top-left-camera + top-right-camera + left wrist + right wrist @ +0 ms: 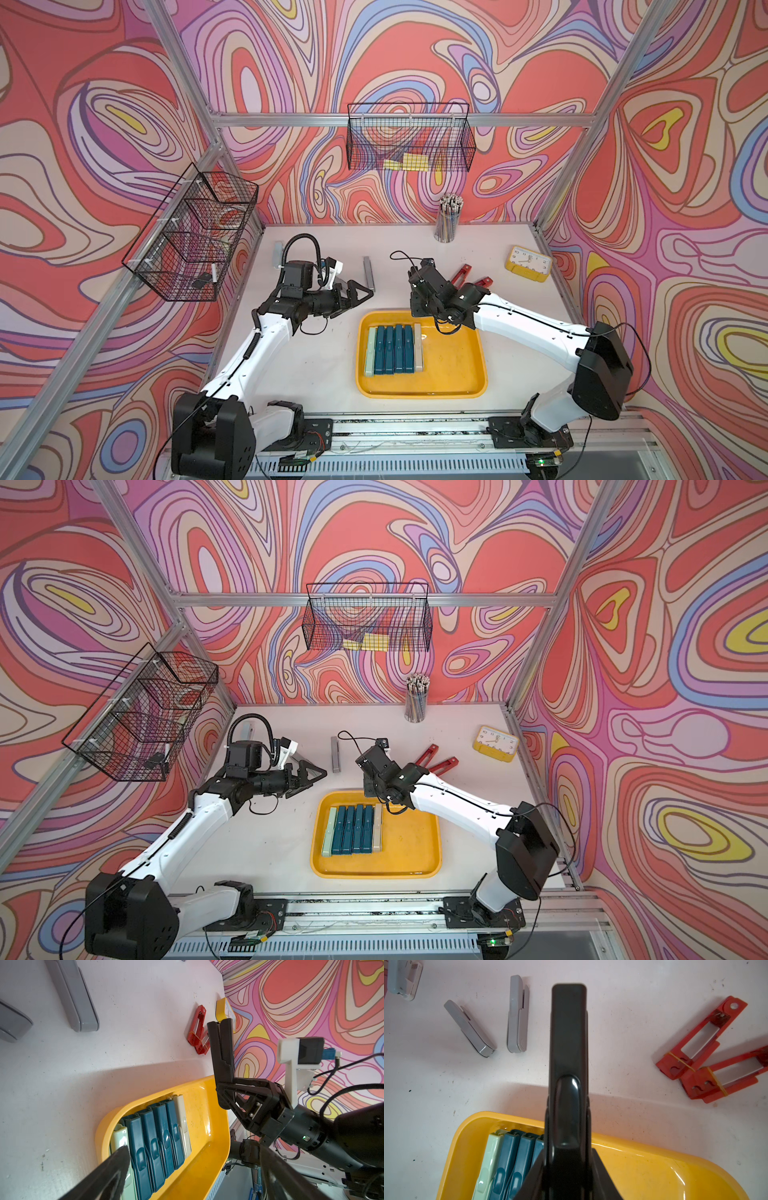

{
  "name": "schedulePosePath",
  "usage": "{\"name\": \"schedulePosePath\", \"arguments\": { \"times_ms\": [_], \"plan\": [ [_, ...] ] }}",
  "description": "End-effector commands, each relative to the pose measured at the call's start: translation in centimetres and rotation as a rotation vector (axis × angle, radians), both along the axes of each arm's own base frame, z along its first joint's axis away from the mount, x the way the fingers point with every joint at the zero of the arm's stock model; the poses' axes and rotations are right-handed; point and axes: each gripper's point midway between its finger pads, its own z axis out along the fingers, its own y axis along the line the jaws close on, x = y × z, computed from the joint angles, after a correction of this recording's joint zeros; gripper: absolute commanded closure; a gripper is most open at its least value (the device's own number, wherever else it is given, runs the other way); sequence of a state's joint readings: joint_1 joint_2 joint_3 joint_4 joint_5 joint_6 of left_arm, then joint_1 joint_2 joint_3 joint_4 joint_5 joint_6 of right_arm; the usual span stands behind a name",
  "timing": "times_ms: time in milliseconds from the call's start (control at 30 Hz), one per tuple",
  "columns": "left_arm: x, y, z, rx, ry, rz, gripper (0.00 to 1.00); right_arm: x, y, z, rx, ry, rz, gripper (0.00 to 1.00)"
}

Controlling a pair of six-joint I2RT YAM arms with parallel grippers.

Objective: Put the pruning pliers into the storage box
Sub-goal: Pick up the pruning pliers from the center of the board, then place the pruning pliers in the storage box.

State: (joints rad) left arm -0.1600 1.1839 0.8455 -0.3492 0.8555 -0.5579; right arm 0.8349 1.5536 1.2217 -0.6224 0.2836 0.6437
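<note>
R hand clamped on black plier; L hand wide apart, empty.
I hold it over the yellow storage box rim, mid-frame in both top views. Six pliers lie in the box's left part; grey plier & red pliers on table above it.

Black pliers clamped in jaws over yellow box rim; grey pliers, red pliers on table.
</note>
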Motion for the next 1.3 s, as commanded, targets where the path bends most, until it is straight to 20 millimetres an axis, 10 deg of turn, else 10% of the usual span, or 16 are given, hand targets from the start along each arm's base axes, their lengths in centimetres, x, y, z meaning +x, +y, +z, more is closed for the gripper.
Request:
{"name": "schedulePosePath", "arguments": {
  "times_ms": [0,1267],
  "plan": [
    [-1.1,-0.3,0.1,0.007,0.009,0.000,0.01,-0.9,-0.6,0.9,0.015,-0.022,-0.037,0.79],
    [-6.8,-3.8,-3.5,0.084,0.095,-0.088,0.01,-10.4,-4.0,-5.5,-0.027,0.121,-0.144,0.79]
  ]
}}
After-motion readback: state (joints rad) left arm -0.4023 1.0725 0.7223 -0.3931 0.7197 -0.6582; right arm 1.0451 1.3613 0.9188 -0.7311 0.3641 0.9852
